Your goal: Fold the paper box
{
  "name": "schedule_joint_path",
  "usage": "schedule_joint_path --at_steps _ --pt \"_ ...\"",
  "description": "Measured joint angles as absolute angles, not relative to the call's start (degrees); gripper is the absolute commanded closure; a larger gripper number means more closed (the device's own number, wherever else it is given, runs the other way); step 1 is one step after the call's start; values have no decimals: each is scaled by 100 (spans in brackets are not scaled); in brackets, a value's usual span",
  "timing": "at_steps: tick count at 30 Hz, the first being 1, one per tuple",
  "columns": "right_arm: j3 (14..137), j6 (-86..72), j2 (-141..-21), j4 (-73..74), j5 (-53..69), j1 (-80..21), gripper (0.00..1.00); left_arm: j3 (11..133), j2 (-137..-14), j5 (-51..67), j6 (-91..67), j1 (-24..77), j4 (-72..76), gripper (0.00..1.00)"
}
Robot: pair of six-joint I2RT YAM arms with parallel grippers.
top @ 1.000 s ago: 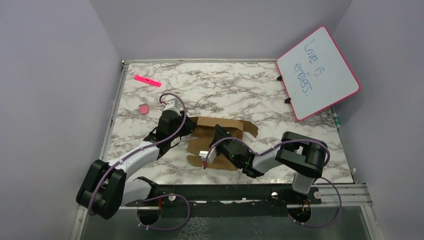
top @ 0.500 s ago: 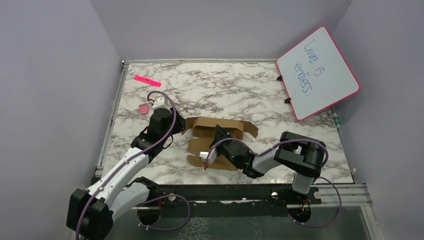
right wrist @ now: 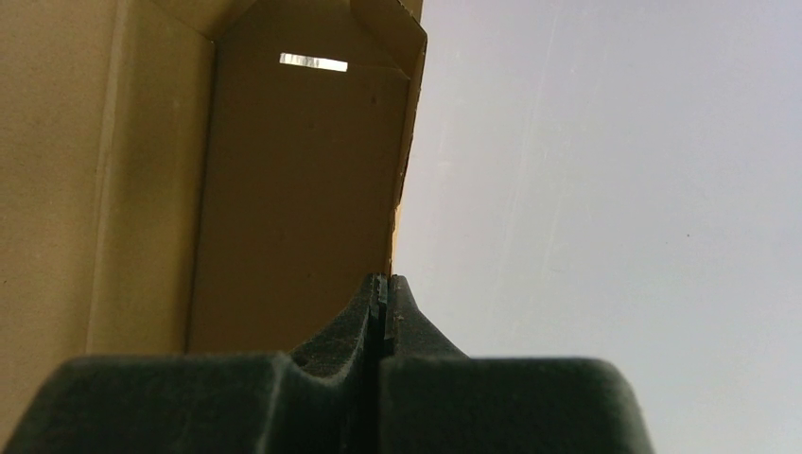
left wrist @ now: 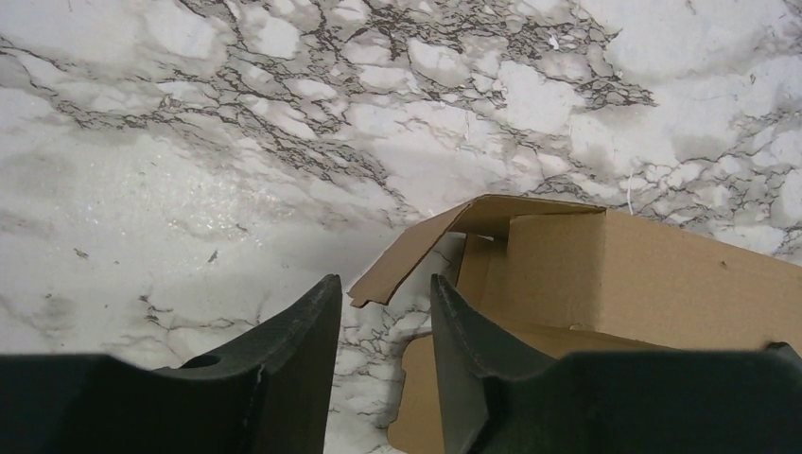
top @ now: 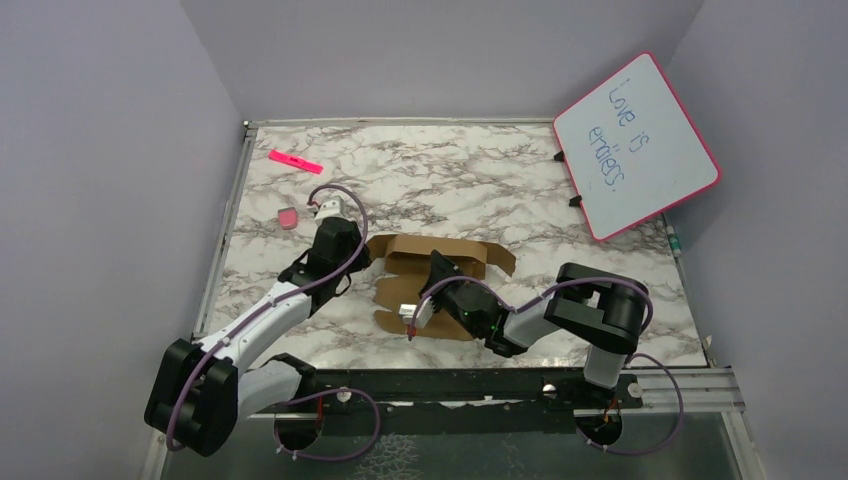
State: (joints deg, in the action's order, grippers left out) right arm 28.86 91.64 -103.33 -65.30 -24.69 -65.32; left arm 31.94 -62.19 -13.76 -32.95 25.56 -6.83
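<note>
- Pink-framed whiteboard (top: pixel 635 145) leans at the far right corner; its blue handwriting reads "Love is" over a second word that looks like "endless."
- Brown and unmarked, the paper box (top: pixel 405 262) lies mid-desk between the two arms, partly folded, with flaps raised along its far side. No print or label shows on it.
- The left pincer (left wrist: pixel 383 288) stands at the box's left end, its jaws partly apart and holding nothing. In the wrist view the loose corner of a raised flap shows in the gap; whether it touches a finger I cannot tell.
- The right pincer (right wrist: pixel 383 284) is squeezed fully together, its tips at the edge of an upright cardboard panel with a narrow slot near its top.
- The marble desk (top: pixel 480 180) also carries a pink marker (top: pixel 295 161) and a small pink eraser (top: pixel 287 218) on the far left.
</note>
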Motion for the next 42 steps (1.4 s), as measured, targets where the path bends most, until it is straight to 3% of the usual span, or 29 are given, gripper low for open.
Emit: schedule_joint_path --at_steps 7,15,23,42 --pt "2886 9194 -10405 -6641 -2469 -6532 99 2945 -6359 -1315 -3050 2556 -75 85" --pt "2886 9253 -10514 -6831 -2473 -6532 99 2759 -6104 -692 -3022 2565 172 93" --pt "2928 9330 -10709 -7153 -2508 -6532 99 2532 -5437 -165 -3240 2602 110 94" --pt "2974 9664 -11093 -7572 -2630 -6532 99 2300 -5616 552 -4115 3166 475 91"
